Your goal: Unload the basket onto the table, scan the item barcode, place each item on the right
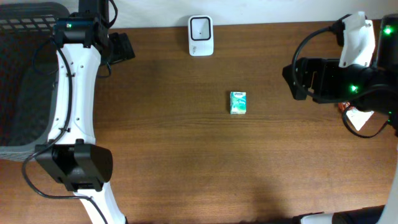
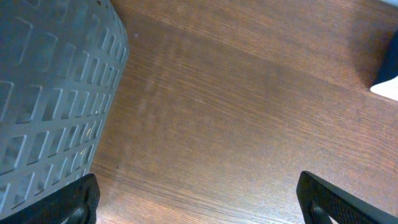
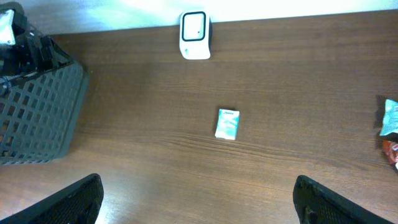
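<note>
While the teal box (image 1: 238, 102) lies flat and free near the middle of the desk (image 1: 186, 162), with nothing touching it, I judge that the scan has not begun and the step in hand is the reach for the pickup. From above, the white scanner (image 1: 201, 36) stands at the far edge, beyond the box and a little to its left. The dark basket (image 1: 25, 74) fills the left end.

From my left wrist I see only wood grain, the basket's wall and part of the white scanner. My left claw (image 2: 202, 202) is spread wide with nothing between its fingers, and the box is out of this view.

From my right wrist, my right claw (image 3: 202, 202) is spread just as wide and empty, high over the desk. The box lies ahead of it, with the scanner beyond. A teal packet (image 3: 388, 118) is cut off by the right edge. I cannot make out a barcode on the box's upper face; it may be underneath.

Next I should lower the right claw over the box, pinch its narrow sides, lift it, and turn the coded face toward the scanner's window.
</note>
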### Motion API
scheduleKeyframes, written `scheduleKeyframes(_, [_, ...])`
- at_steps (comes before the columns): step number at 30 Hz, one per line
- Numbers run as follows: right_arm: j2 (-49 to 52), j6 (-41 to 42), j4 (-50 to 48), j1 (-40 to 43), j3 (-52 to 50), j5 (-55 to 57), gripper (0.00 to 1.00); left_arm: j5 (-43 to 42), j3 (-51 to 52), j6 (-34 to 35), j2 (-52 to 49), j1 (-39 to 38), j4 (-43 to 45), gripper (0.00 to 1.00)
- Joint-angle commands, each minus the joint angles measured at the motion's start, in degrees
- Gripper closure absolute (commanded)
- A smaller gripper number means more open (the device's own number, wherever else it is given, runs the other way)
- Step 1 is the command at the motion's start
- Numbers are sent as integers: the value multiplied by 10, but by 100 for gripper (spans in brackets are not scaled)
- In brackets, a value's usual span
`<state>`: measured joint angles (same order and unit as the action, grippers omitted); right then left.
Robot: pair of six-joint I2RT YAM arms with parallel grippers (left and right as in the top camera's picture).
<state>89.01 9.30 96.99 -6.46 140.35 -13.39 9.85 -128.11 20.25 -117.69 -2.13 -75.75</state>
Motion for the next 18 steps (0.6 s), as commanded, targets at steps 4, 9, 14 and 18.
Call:
scheduleKeyframes(4, [-6,6,3,1,-11,-12,4,0,0,5,0,1,1,1])
scheduleKeyframes(9, [-2,6,-10,1,-11,-9,1,0,0,5,0,1,1,1])
scheduleKeyframes(14, [58,6,-21,1,-11,-10,1,0,0,5,0,1,1,1])
scheduleKeyframes(18, [165,7,-28,1,-11,-12,1,0,0,5,0,1,1,1])
